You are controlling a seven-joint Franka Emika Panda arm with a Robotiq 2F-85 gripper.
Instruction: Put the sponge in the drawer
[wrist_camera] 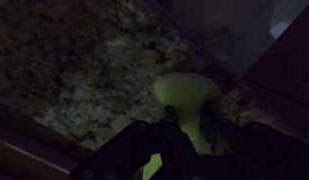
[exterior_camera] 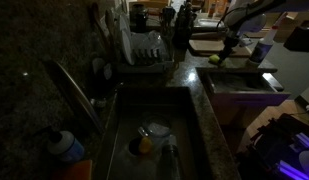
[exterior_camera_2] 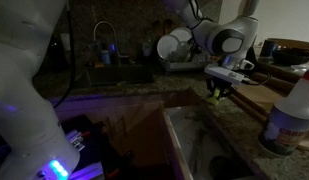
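Wrist view shows the small, flat, soft-looking yellow-green sponge (wrist_camera: 184, 93) lying on the speckled dark granite counter (wrist_camera: 84, 70), right at the tips of the black Robotiq gripper (wrist_camera: 184, 138), which comes in from the bottom edge. The two dark fingers (wrist_camera: 144, 145) stand on either side of the sponge's near end with a gap between them, but the picture is too dim to tell whether they press on it or merely straddle it.

In an exterior view the sponge (exterior_camera: 215, 59) is a bright spot on the counter directly beneath the gripper (exterior_camera: 225, 47), with the white arm reaching down from the upper right. Just beside it, on the side nearer the camera, the wide shallow drawer (exterior_camera: 244, 83) with its pale grey-white interior is pulled open; the sponge is outside it, on the countertop.

The deep dark metal sink (exterior_camera: 119, 130) sits well apart from the sponge and holds a rounded orange-yellow lump (exterior_camera: 144, 146). A wire dish rack with white plates (exterior_camera: 146, 50) stands behind the basin.

In an exterior view the gripper (exterior_camera_2: 219, 92) points down at the counter, the open drawer's thin light wall (exterior_camera_2: 177, 135) lies below it (its inside is in shadow here), and a white plastic spray bottle (exterior_camera_2: 289, 122) stands at the right edge
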